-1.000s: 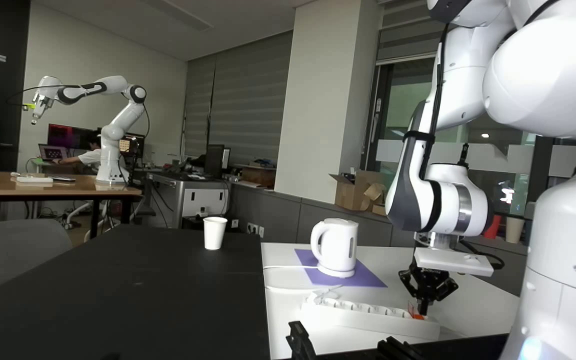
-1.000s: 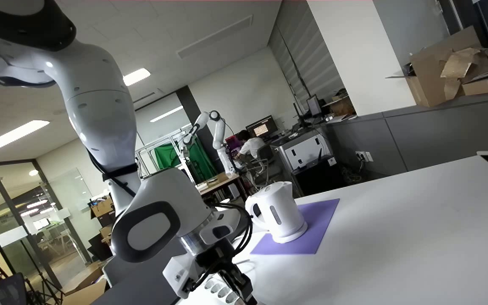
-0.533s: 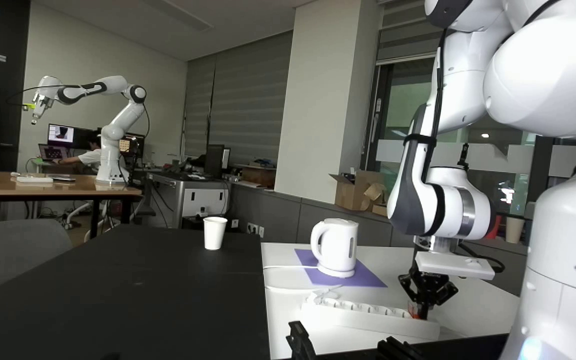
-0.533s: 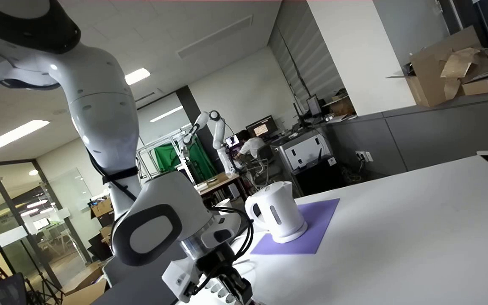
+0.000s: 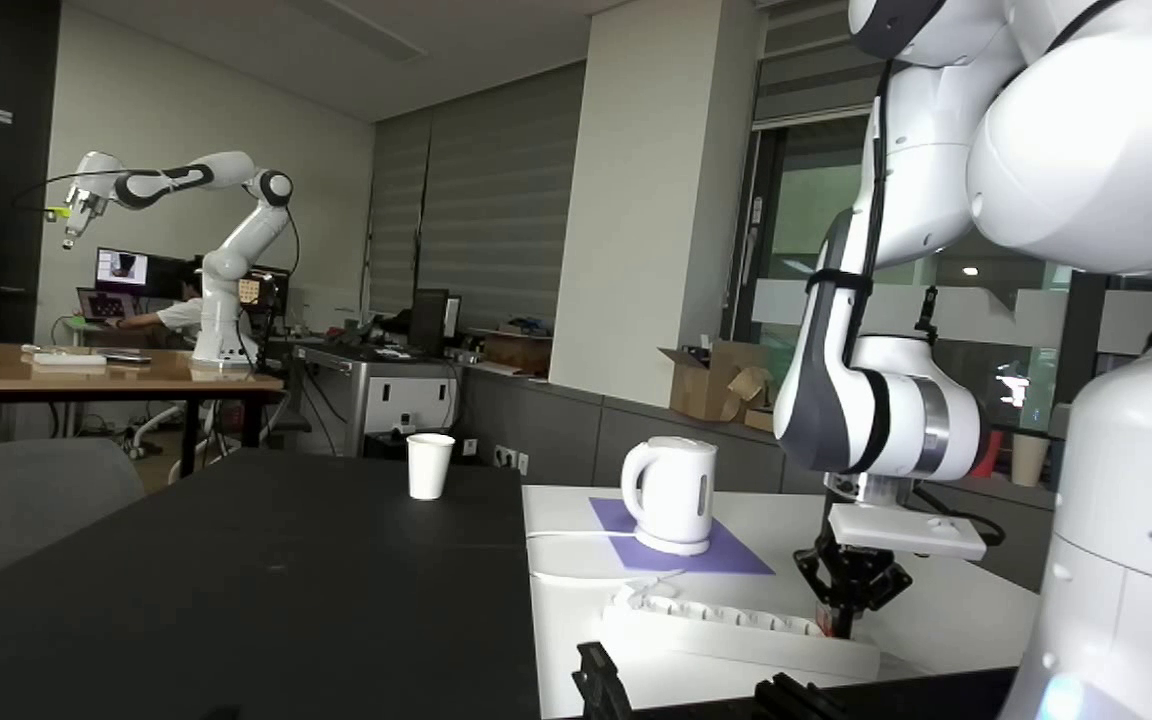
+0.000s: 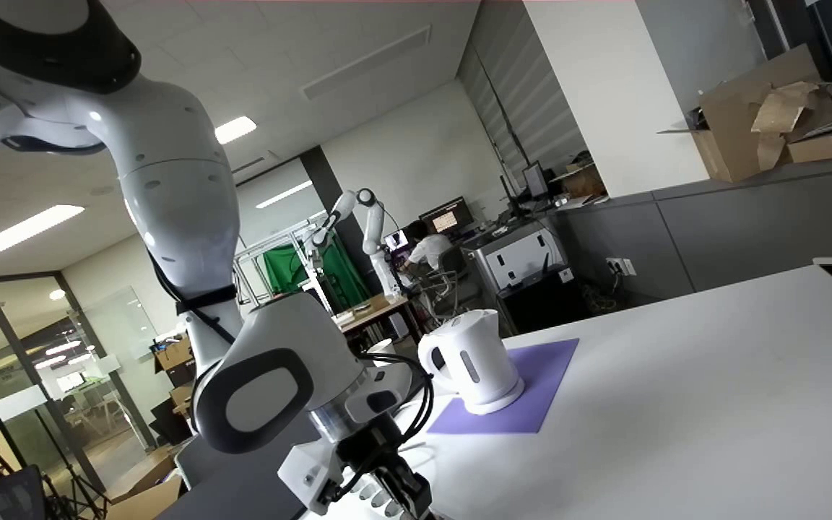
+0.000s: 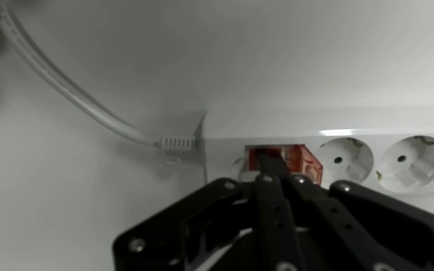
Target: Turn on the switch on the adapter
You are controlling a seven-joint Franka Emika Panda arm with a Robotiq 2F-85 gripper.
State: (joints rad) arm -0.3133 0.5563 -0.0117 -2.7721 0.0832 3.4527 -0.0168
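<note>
The adapter, a long white power strip (image 5: 716, 640), lies on the white table in an exterior view. It also shows in the wrist view (image 7: 277, 126) with its round sockets to the right, and partly in an exterior view (image 6: 369, 493). The switch (image 7: 252, 161) is red, at the strip's cable end. A clear red flap (image 7: 314, 167) stands beside it. My gripper (image 7: 272, 156) is shut and empty. Its fingertips point down onto the switch and hide its middle; whether they press it I cannot tell. The gripper shows in an exterior view (image 5: 842, 630) too.
A white kettle (image 5: 676, 495) stands on a purple sheet (image 5: 736, 562) behind the strip. A white cable (image 7: 74, 98) leaves the strip's switch end. A paper cup (image 5: 428, 466) stands on the adjoining black table (image 5: 336, 580).
From one second to half a second ago my shut gripper moved down a little onto the switch. Since then it has shifted only very slightly. The strip has not moved.
</note>
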